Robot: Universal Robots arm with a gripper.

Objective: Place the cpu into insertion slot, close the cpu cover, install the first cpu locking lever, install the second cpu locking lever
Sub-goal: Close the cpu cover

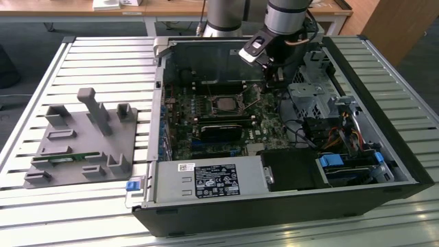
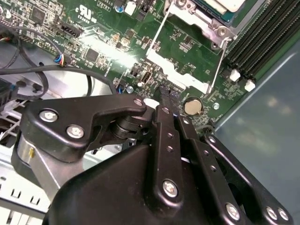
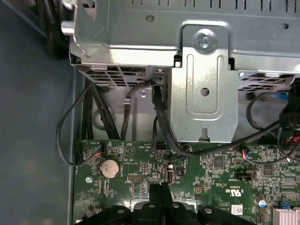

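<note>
Around your station: slatted metal worktable (image 1: 103,56), dark grey floor (image 1: 28,41), wooden desks (image 1: 171,7) behind, wooden panel (image 1: 401,25) beside.

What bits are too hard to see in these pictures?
Second wrist view: the cpu is cut off by the picture's edge.
Exterior view: the insertion slot is too small to show its details.
First wrist view: the hand is mostly cut off by the edge.

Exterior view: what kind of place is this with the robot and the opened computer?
Probably a robotics lab or workshop. A robot arm reaches into an open computer case lying on a slatted metal table, with wooden desks behind.
</note>
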